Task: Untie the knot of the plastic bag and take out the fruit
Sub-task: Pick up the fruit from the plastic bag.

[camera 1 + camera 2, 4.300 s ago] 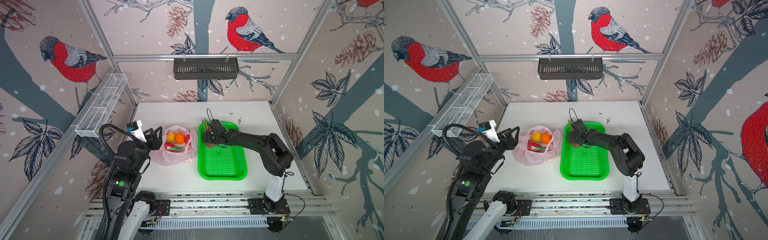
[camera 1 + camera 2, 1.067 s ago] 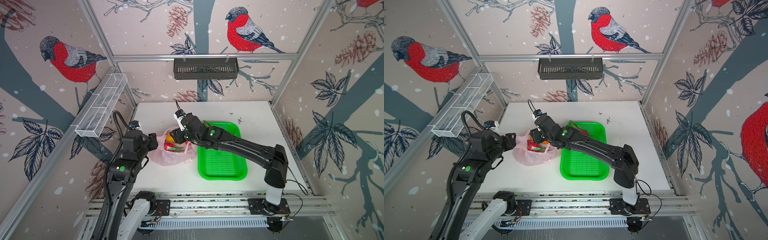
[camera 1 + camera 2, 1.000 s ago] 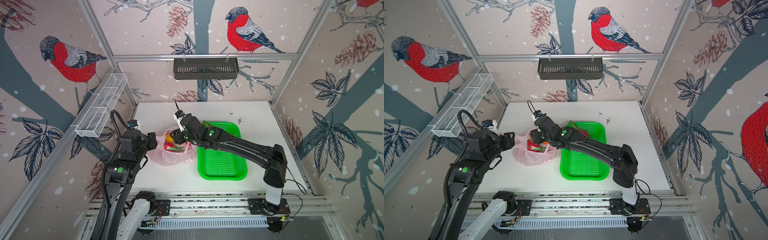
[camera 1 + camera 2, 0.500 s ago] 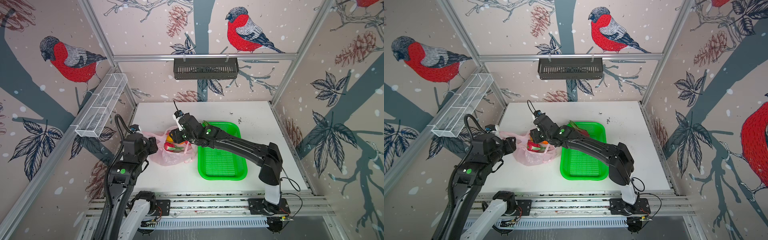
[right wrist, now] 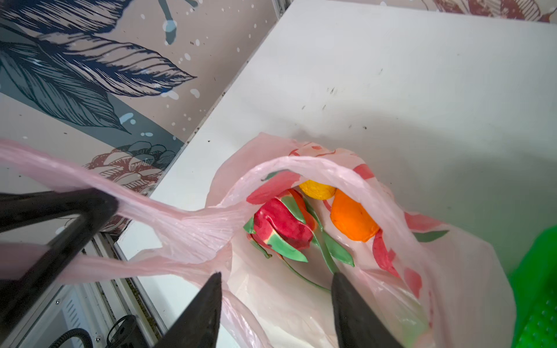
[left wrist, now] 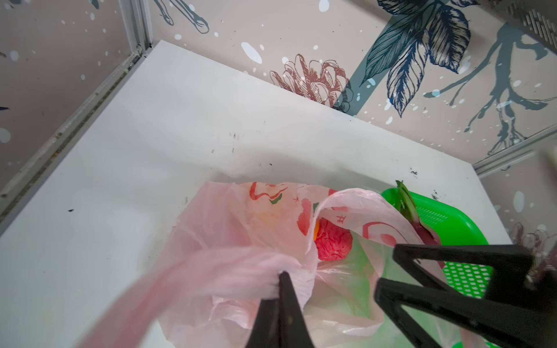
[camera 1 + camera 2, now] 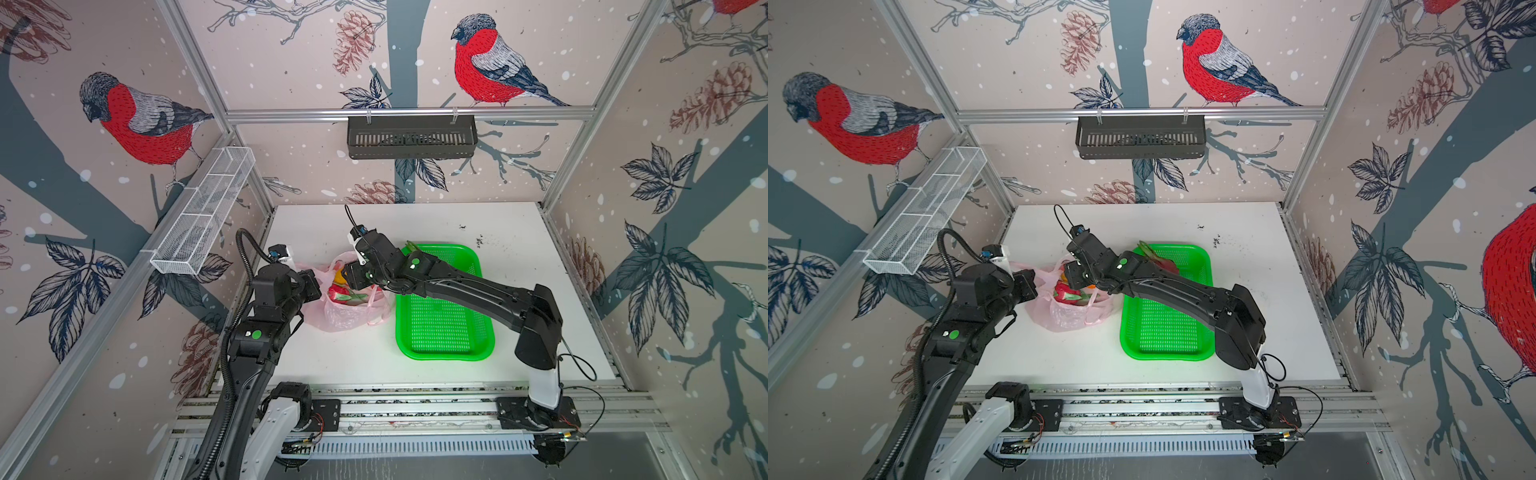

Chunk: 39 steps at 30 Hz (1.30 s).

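Left gripper [image 6: 282,275] is pinching the plastic bag [image 6: 229,217] by a gathered fold.
Right gripper [image 5: 275,274], jaws spread, is hovering at the bag's mouth, the fruit [image 5: 280,226] lying just beyond.

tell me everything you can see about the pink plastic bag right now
The plastic bag is thin, translucent pale-pink film, crinkled, with red printed marks. It sits on the white table beside the green tray, its mouth open upward. The left tool is shut on one loop handle, holding it taut to the side; the open right tool hovers over the mouth. Inside show a dragon fruit and an orange citrus.
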{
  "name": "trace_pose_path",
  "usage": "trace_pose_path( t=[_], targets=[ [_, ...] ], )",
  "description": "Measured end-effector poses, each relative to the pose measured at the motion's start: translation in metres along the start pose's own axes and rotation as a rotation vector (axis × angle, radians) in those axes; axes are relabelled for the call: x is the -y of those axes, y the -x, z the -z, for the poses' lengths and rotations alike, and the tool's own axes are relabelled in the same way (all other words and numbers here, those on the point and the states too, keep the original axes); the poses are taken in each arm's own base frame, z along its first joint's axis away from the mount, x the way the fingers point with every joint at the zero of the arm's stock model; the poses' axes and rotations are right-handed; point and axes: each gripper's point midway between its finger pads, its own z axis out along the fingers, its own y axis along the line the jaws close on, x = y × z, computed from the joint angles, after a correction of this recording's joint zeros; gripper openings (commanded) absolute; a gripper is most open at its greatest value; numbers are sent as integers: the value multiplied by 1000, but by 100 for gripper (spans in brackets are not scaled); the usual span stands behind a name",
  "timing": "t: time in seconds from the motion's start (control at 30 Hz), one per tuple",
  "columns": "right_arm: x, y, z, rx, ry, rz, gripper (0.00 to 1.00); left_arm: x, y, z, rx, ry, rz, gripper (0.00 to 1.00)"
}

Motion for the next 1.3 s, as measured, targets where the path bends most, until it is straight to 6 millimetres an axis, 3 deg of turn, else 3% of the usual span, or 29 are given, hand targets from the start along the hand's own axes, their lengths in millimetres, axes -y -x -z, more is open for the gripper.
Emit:
trace_pose_path(
  t=[0.3, 0.63, 1.07, 1.3],
  targets=[
    [28, -36, -41, -119, -82, -47, 57, 7, -23, 8, -21, -88, 39, 0],
    [49, -46, -73, -132, -181, -62, 59, 9, -41, 9, -31, -141, 75, 0],
    [81, -40, -95, -90, -280, -105, 64, 16, -32, 11, 50, -199, 108, 0],
    [85, -33, -102, -54, -278, -132, 69, 21, -31, 9, 59, -232, 121, 0]
  ],
)
